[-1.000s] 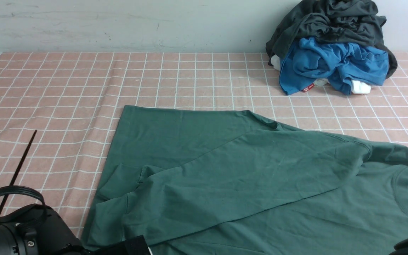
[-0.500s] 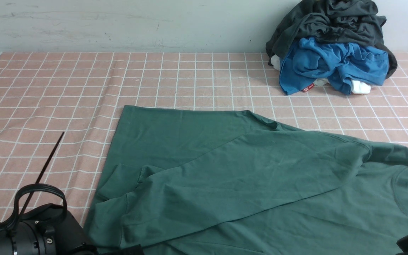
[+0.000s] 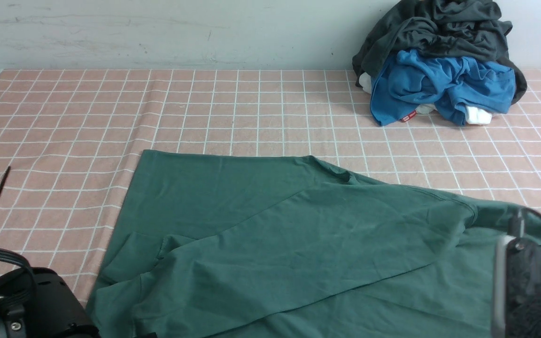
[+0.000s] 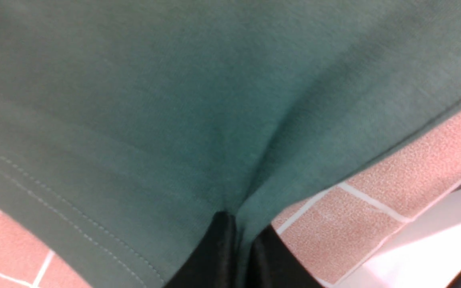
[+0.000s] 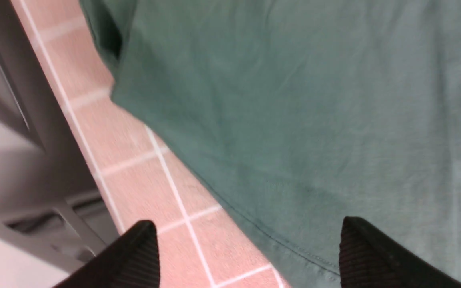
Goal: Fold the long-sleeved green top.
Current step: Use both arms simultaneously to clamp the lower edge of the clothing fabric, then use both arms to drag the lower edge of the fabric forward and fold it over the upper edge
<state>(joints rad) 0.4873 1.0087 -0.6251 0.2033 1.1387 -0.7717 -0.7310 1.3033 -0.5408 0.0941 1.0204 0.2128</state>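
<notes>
The pink checked tablecloth [image 3: 251, 103] covers the whole table. The green long-sleeved top [image 3: 298, 234] lies flat across its near half, with 1 sleeve laid slantwise over the body and the collar toward the right. Far back on the right, well apart, a charcoal garment [image 3: 439, 28] is heaped over a blue garment [image 3: 439, 84]; neither blocks the work. The left gripper [image 4: 236, 248] is pinched together on the top's fabric near its stitched hem. The right gripper [image 5: 248, 240] hangs over the top's edge with its 2 fingers wide apart, holding nothing. To fold cleanly, I judge that the right one should close on a matching edge. Both should then lift level together so the laid sleeve does not slide.
</notes>
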